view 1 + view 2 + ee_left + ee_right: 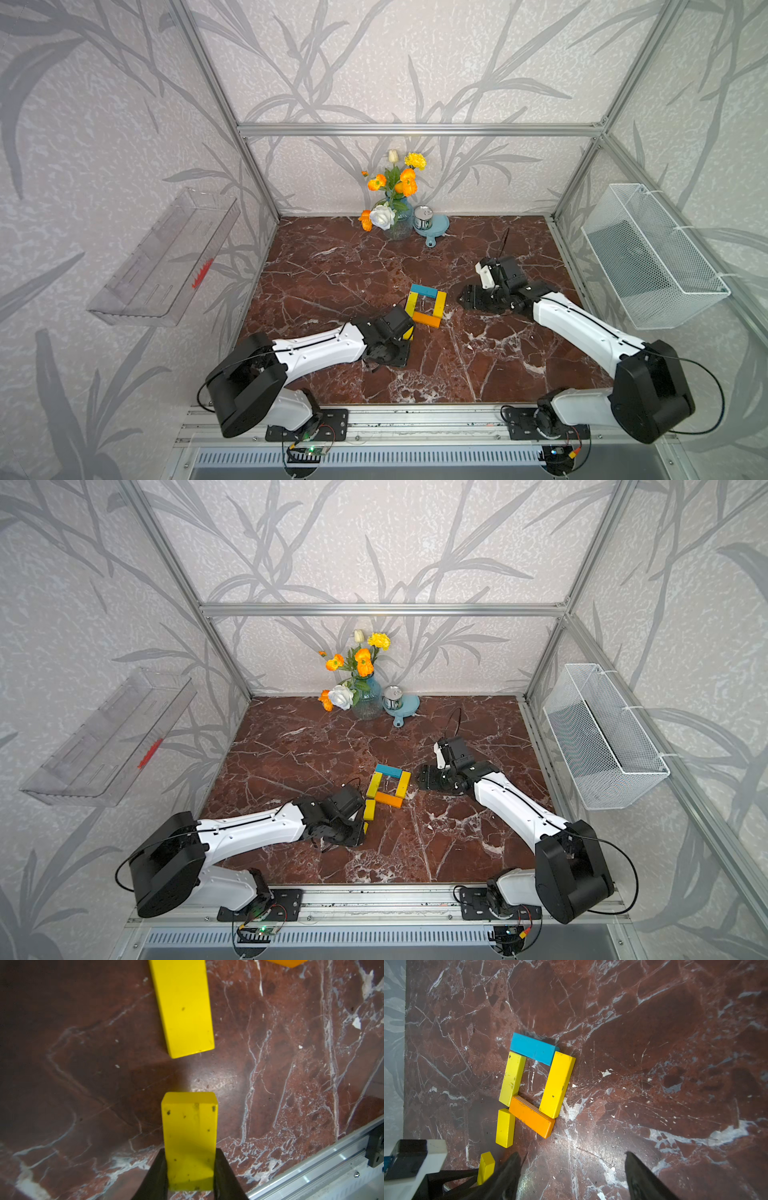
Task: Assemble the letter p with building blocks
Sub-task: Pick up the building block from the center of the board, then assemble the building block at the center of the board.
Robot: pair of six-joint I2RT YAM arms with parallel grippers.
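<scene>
Left hand [190,1152] clamped on yellow block [189,1126], arm [316,353] stretched low, right hand [572,1154] spread empty beside loop [557,1084]

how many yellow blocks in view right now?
4. Stem-side loop block and outer loop block form the loop's sides; lower stem block lies flat below them; held block is clamped in the left gripper, apart from it. More could hide under the arms.

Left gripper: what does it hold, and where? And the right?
The left gripper clamps a yellow block by its long sides, near one end. The right gripper holds nothing.
</scene>
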